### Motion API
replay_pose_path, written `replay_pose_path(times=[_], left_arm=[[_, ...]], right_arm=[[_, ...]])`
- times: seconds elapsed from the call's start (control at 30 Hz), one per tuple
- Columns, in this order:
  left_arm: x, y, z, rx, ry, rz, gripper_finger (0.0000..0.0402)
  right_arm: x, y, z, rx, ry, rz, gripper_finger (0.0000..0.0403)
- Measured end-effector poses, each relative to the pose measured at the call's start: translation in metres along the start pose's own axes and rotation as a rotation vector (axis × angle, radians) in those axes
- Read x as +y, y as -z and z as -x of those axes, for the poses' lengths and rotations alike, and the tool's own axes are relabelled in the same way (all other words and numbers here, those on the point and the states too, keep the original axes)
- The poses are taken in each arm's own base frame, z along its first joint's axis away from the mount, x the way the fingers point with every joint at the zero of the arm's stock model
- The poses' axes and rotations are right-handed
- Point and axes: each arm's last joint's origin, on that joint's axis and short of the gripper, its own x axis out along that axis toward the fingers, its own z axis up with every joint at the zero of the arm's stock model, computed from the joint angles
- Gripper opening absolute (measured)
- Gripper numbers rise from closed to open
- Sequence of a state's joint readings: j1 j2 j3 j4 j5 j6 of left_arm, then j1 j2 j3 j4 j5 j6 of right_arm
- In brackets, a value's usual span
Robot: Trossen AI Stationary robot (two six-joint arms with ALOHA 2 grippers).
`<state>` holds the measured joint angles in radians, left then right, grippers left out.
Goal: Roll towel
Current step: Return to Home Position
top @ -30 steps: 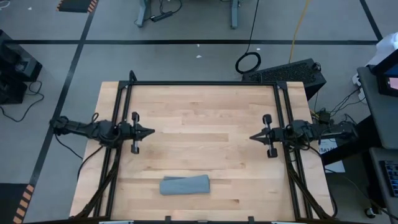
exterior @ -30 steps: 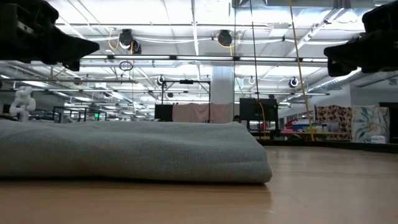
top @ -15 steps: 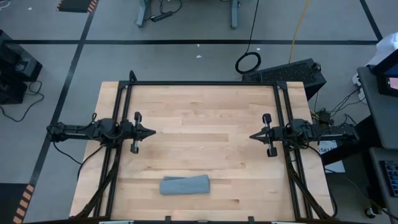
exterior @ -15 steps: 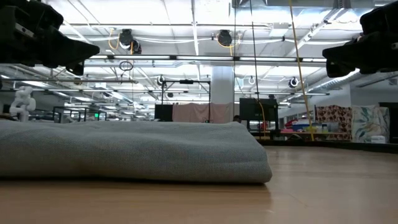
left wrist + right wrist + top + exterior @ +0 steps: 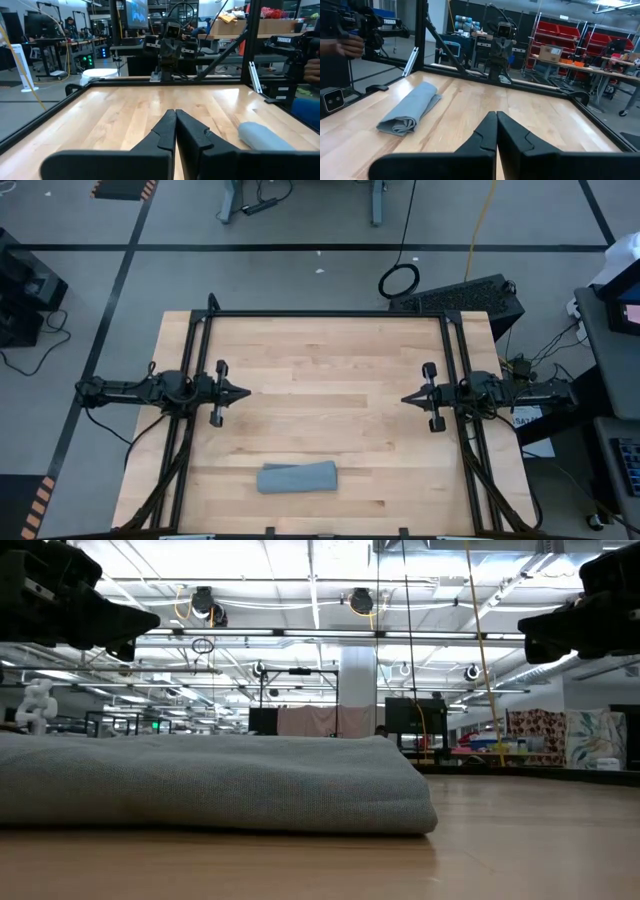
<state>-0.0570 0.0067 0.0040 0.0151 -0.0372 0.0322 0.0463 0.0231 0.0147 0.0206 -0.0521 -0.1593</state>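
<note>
Since a second ago, the left arm has shifted slightly at the left table edge, its elbow sitting a little lower in the high view. In the low view its gripper tip has dipped a touch. Over the last half second nothing has changed. The right arm and the towel (image 5: 297,477) have not moved at all.

From above, the wooden table (image 5: 320,350) fills the middle of the frame and is bordered by a black metal frame (image 5: 325,313). The left gripper (image 5: 243,392) sits at centre left and points toward the middle of the table. The right gripper (image 5: 405,399) sits at centre right and points back at it. The two are well apart, with bare wood between them.

Each wrist view shows that arm's two dark fingers pressed together into a narrow point, with nothing between them. Each also shows the other arm far across the table.

The grey towel lies at the lower centre of the high view, near the table's bottom edge and slightly left of centre. It is a short, compact roll with its long side running left to right, and it is clear of both grippers. In the right wrist view it appears at centre left, with its layered end facing the camera. In the low view it fills the lower left, flat on the wood, with both grippers in the upper corners above it.

A person's hand (image 5: 349,46) shows at the upper left edge of the right wrist view, beyond the table.
</note>
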Motion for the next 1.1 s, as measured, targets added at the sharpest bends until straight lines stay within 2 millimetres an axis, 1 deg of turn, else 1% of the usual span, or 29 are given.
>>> replay_pose_path(times=[0.4,1.1], left_arm=[[0.0000,-0.0002,0.0000,-0.003,-0.001,0.000,0.0020],[0.0002,-0.0005,0.0000,-0.005,-0.005,0.000,0.0020]], right_arm=[[0.0000,-0.0001,0.0000,-0.001,0.000,-0.094,0.0000],[0.0000,-0.0001,0.0000,-0.001,0.000,-0.095,0.0000]])
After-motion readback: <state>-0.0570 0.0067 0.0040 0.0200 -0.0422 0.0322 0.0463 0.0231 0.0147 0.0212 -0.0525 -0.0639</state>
